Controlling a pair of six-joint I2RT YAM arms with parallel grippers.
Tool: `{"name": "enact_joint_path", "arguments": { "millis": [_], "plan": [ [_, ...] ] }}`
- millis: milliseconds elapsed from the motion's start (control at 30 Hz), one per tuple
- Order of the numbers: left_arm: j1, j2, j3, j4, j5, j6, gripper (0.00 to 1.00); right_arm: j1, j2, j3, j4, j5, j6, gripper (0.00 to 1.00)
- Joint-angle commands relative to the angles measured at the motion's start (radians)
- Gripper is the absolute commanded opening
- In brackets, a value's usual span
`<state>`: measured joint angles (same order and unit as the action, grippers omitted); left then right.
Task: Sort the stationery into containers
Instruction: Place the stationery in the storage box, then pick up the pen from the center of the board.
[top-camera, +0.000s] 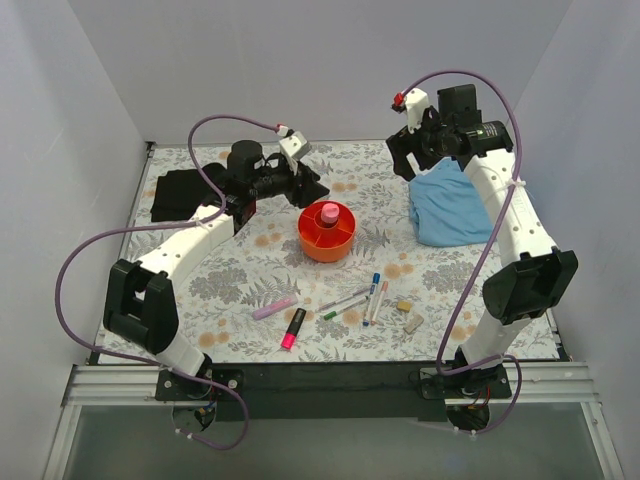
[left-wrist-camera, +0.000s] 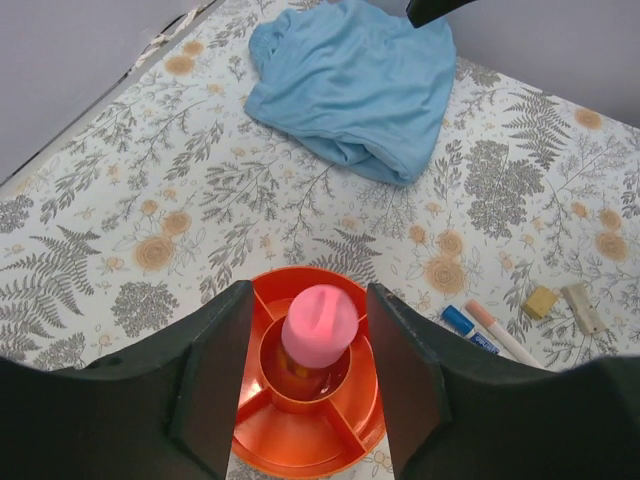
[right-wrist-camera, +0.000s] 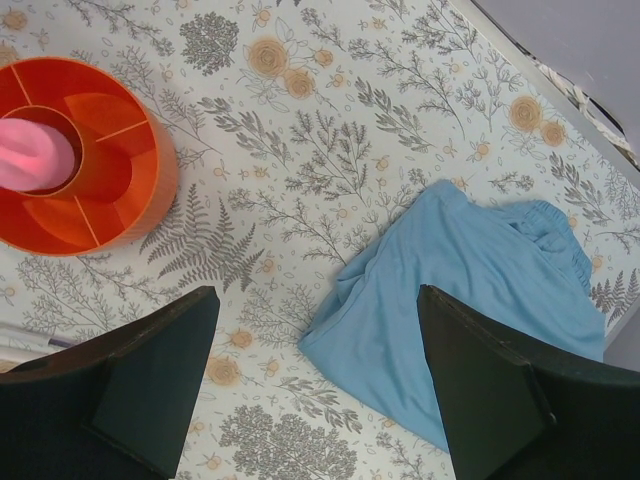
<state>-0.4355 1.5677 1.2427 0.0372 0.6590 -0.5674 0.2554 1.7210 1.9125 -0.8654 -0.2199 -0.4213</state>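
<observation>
Left wrist view: left gripper (left-wrist-camera: 308, 292) spread, pink bottle (left-wrist-camera: 320, 325) between its fingers (left-wrist-camera: 215, 380), in the orange tray (left-wrist-camera: 300, 450); right gripper (right-wrist-camera: 315, 300) spread, light blue cloth (right-wrist-camera: 470, 300) below it.

Orange tray (left-wrist-camera: 300, 445) – glossy plastic; blue cloth (left-wrist-camera: 360, 85) – soft, matt, creased.

No readable text, label, brand or number; marks on blue-capped pen (left-wrist-camera: 468, 329) too small
</observation>
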Motion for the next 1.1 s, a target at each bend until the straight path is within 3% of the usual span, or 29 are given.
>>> {"name": "enact_joint_path", "arguments": {
  "millis": [0, 233, 367, 433, 500, 667, 800, 933, 1067],
  "plan": [
    [-0.002, -0.011, 0.004, 0.038, 0.021, 0.001, 0.47, -0.002, -0.04, -0.006, -0.001, -0.018, -0.004, 0.9],
    [0.0, -0.087, 0.069, 0.006, -0.123, 0.023, 0.57, -0.001, -0.103, -0.056, -0.04, -0.096, -0.071, 0.88],
    [0.003, -0.222, 0.014, -0.127, -0.303, 0.093, 0.76, 0.022, -0.21, -0.22, -0.021, -0.283, -0.215, 0.86],
    [0.01, -0.289, -0.049, -0.227, -0.421, 0.106, 0.77, 0.109, -0.262, -0.323, -0.026, -0.283, -0.255, 0.87],
    [0.052, -0.342, -0.213, -0.247, -0.478, 0.081, 0.77, 0.238, -0.294, -0.392, -0.026, -0.262, -0.318, 0.88],
    [0.234, -0.432, -0.472, -0.235, -0.484, 0.02, 0.79, 0.476, -0.35, -0.564, 0.035, -0.216, -0.396, 0.86],
    [0.256, -0.489, -0.551, -0.31, -0.492, 0.057, 0.79, 0.655, -0.318, -0.624, 0.115, -0.182, -0.445, 0.83],
    [0.288, -0.598, -0.63, -0.321, -0.616, 0.023, 0.79, 0.771, -0.188, -0.567, 0.256, -0.156, -0.441, 0.82],
    [0.42, -0.659, -0.672, -0.327, -0.692, -0.029, 0.81, 0.863, 0.001, -0.377, 0.261, -0.141, -0.452, 0.8]
  ]
}}
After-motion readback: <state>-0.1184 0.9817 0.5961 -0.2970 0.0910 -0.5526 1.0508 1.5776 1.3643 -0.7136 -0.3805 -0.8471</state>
